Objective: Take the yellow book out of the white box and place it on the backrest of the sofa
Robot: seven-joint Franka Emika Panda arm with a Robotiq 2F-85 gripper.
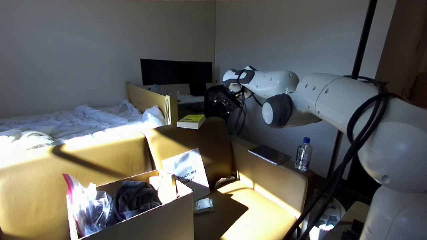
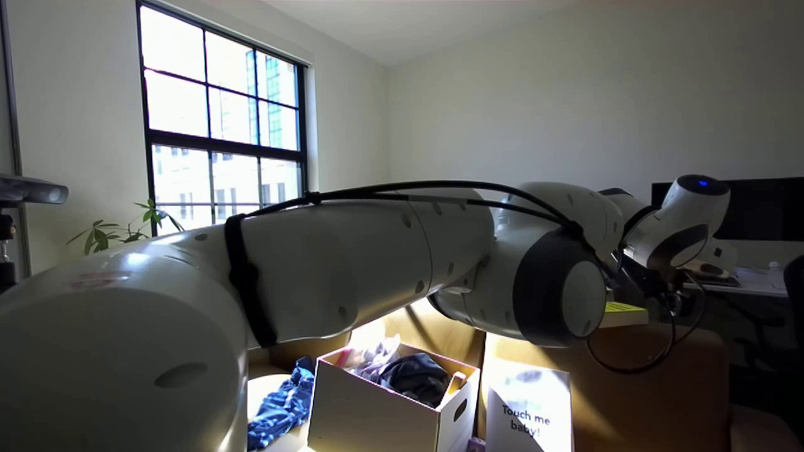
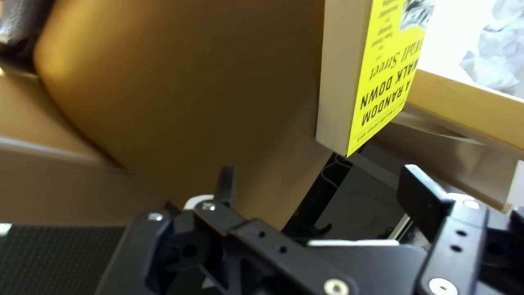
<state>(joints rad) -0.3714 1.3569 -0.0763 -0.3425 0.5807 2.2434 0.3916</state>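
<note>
The yellow book (image 1: 190,122) lies flat on top of the backrest of the tan sofa (image 1: 213,143). It also shows in an exterior view (image 2: 625,309), partly behind the arm, and in the wrist view (image 3: 385,78). My gripper (image 3: 321,176) is open, with nothing between its fingers. It is apart from the book, beyond the book's near end in the wrist view. In an exterior view the black gripper (image 1: 220,101) hangs just beside the book; its fingertips are hard to make out there. The white box (image 1: 166,216) stands on the sofa seat and also shows in an exterior view (image 2: 377,402).
The box holds dark cloth (image 1: 133,200) and a plastic bag (image 1: 88,206). A white "Touch me baby!" card (image 1: 186,173) leans on the backrest. A dark notebook (image 1: 269,154) and a bottle (image 1: 303,155) are on the armrest. A bed (image 1: 76,123) and monitor (image 1: 176,71) stand behind.
</note>
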